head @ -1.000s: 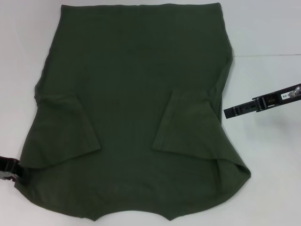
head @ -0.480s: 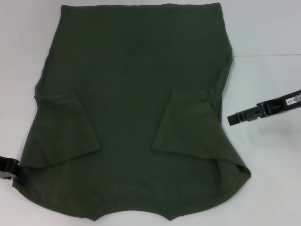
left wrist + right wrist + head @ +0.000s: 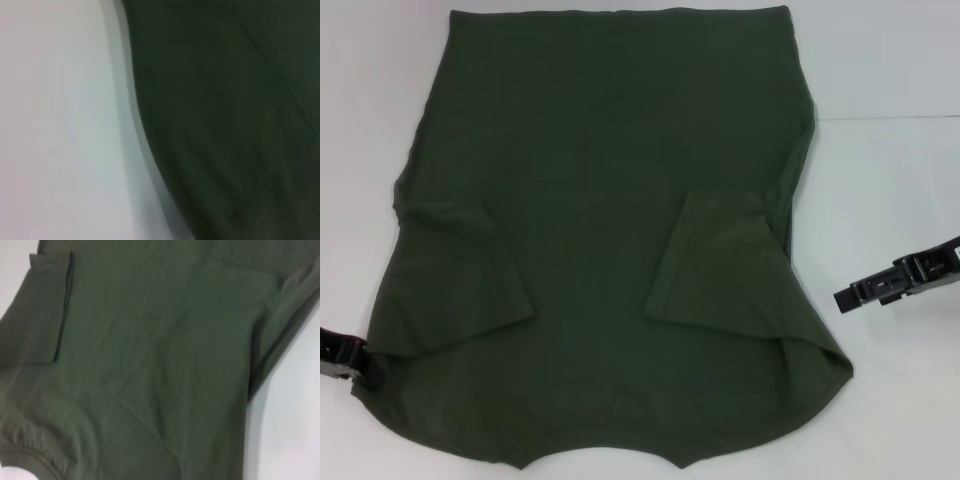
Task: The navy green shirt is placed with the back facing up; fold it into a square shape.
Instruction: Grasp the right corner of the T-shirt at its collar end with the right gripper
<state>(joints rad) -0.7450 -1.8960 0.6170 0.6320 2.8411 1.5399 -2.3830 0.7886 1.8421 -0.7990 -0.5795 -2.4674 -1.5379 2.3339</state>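
The dark green shirt (image 3: 610,200) lies flat on the white table (image 3: 895,400), collar notch at the near edge and hem at the far edge. Both short sleeves are folded inward onto the body, one on the left (image 3: 460,275) and one on the right (image 3: 720,265). My left gripper (image 3: 345,358) sits at the shirt's near left corner, touching its edge and mostly cut off by the frame. My right gripper (image 3: 845,296) hovers over bare table, apart from the shirt's right side. The left wrist view shows the shirt's edge (image 3: 225,110); the right wrist view shows the cloth (image 3: 150,365) with a folded sleeve.
White tabletop surrounds the shirt, with open room on the right (image 3: 890,120) and a narrower strip on the left (image 3: 360,150). A faint seam line (image 3: 880,117) crosses the table at the right.
My right gripper has drawn away from the shirt's right side, moving right and toward the near edge. The left gripper and the shirt have hardly moved.
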